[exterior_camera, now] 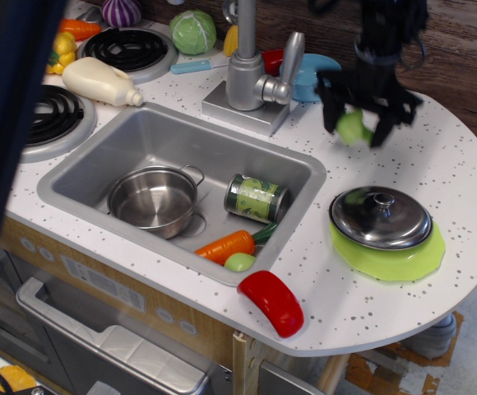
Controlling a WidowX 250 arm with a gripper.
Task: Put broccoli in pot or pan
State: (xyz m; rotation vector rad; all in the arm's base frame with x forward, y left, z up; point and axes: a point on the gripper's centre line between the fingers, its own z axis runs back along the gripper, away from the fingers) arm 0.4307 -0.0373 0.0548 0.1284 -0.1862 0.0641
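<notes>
A white speckled countertop with a rounded right edge is seen, a grey sink basin sunk into its left half. The steel pot is stood in the basin's near-left part, beside a can. The broccoli is clamped in the blurred gripper, raised above the counter just right of the faucet, close behind a lidded green plate.

Black gripper above counter, fingers closed around light-green broccoli (image motion-blurred). Steel pot upright in sink, beside tipped can, carrot and small green ball. Domed lid on green plate.
</notes>
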